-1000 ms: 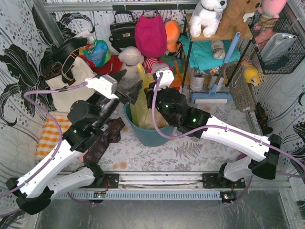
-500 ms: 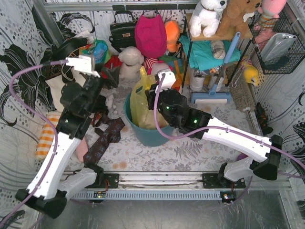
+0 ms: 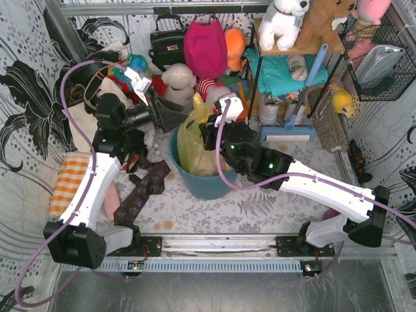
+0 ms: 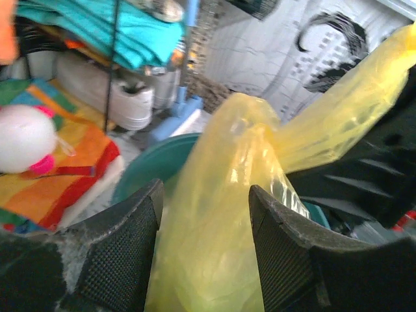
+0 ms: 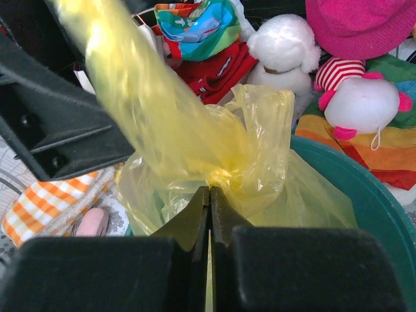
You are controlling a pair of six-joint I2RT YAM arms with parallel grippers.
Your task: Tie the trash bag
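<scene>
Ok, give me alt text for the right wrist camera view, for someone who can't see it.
The right end effector is shut on a bunched fold of the translucent yellow trash bag, which sits in a teal bin. A stretched strip of the bag runs up to the left, and a white plush toy lies behind.

Mock household storage corner, rigged as robot test cell. Walled left and right with floral-print panels [image 3: 26,84]; edged near side by bare metal rail [image 3: 221,246]. Crowded far side with home clutter: plush dog [image 3: 284,23] on shelf, black handbag [image 3: 167,42], pink hat [image 3: 205,47], blue mop [image 3: 296,114], wire basket [image 3: 383,65] far right. Teal bin [image 3: 201,185] at centre.
</scene>
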